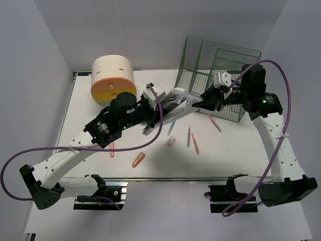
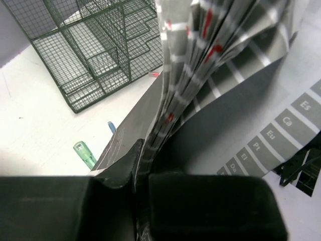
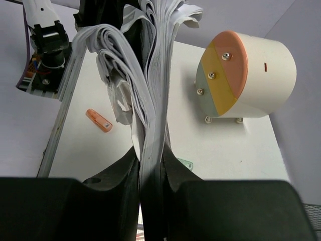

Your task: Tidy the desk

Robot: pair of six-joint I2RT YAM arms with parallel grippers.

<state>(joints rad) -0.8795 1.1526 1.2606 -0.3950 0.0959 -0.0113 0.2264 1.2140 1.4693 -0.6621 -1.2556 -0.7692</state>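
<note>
From where I stand, both arms meet over the middle of the large flat white desk [image 1: 241, 153]. It spreads under everything, with its metal rail [image 1: 165, 178] running along the near edge by the arm bases. Between the arms hangs a floppy bundle of grey-and-white printed paper sheets [image 1: 181, 102]. The left gripper [image 1: 160, 106] has its fingers pressed tight on one end of the bundle. The right gripper [image 1: 207, 102] pinches the other end just as tightly, jaws nearly together with only paper between them. A green wire rack [image 1: 220, 63] stands at the far right of the desk, and a cream round drawer box with an orange face [image 1: 113, 75] at the far left. A few thin pink pens [image 1: 195, 146] and a short orange capsule-shaped item [image 1: 138, 159] lie loose on the desk below the bundle.
</note>
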